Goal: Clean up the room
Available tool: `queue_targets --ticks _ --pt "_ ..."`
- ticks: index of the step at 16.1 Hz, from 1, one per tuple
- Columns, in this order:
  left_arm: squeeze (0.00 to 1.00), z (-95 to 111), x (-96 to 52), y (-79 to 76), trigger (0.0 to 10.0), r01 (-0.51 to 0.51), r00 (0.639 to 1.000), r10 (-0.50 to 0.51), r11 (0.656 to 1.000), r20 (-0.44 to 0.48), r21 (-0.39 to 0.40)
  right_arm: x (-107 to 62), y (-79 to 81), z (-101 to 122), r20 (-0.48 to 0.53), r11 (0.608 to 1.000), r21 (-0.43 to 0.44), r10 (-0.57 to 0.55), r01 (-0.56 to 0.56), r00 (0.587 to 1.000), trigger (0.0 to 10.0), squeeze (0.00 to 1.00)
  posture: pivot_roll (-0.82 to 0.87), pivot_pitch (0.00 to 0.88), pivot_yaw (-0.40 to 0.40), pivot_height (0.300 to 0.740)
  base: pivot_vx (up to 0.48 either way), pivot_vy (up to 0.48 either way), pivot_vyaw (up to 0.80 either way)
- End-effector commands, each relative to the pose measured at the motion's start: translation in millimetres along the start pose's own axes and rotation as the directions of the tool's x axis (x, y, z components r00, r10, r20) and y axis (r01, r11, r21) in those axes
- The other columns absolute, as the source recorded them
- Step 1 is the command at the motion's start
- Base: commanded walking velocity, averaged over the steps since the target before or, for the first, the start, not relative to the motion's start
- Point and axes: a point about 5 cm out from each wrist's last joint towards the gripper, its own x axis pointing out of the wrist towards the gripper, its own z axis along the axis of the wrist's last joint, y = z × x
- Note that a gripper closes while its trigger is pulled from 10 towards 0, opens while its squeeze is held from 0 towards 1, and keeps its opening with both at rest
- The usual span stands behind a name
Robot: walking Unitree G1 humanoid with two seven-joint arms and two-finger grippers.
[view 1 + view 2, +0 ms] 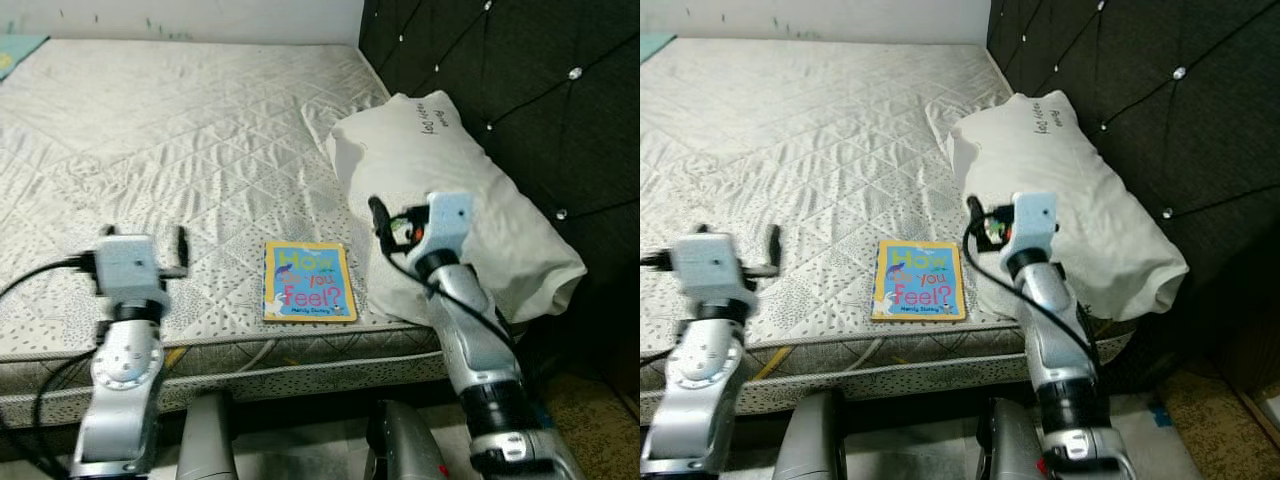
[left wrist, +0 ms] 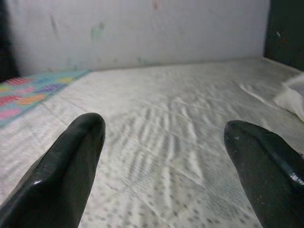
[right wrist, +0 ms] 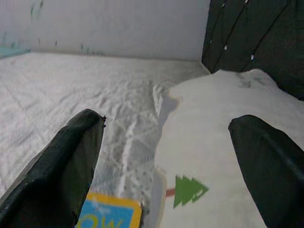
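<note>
A picture book [image 1: 308, 282] with a blue and yellow cover lies flat on the bare mattress [image 1: 200, 140], close to its front edge. Just right of it, a white pillow [image 1: 450, 190] leans against the dark headboard. My right gripper [image 3: 166, 152] is open and hovers well above the pillow's near end, with the book's corner [image 3: 111, 213] under its fingers. My left gripper [image 2: 164, 156] is also open and holds nothing. It sits above the front left part of the mattress, well to the left of the book.
A black tufted headboard [image 1: 520, 80] closes off the right side. A pale wall [image 1: 200, 18] runs along the far edge of the bed. A colourful cloth [image 2: 33, 92] lies at the mattress's far left corner. The floor [image 1: 590, 400] drops away at lower right.
</note>
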Motion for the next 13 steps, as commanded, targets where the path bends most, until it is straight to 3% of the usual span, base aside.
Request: queue_targets --ticks 1,3,6,13 --pt "0.00 2.5 2.7 8.6 10.0 -0.053 0.998 0.053 0.998 0.032 0.019 5.7 -4.0 5.8 0.023 1.000 0.020 -0.015 0.015 1.000 10.0 0.00 0.11 0.000 -0.054 0.596 0.000 0.000 0.00" --pt "0.00 3.1 3.3 16.3 10.0 -0.089 0.995 0.089 0.996 0.041 0.003 11.9 -4.1 7.9 0.025 0.999 0.048 -0.013 0.012 1.000 10.0 0.00 0.14 0.000 -0.064 0.615 0.000 0.000 0.00" --pt "0.00 1.8 -1.7 18.0 10.0 -0.066 0.997 0.067 0.997 0.038 -0.045 15.9 0.3 8.9 0.031 0.999 0.054 0.002 -0.004 1.000 10.0 0.00 0.15 0.000 -0.067 0.644 0.000 0.000 0.00" --pt "0.00 0.6 -3.3 -7.5 10.0 0.093 0.996 -0.092 0.989 0.015 -0.117 -0.4 -8.1 -5.8 0.003 0.999 0.044 -0.021 0.021 1.000 10.0 0.00 0.12 0.000 -0.049 0.721 0.000 0.000 0.00"
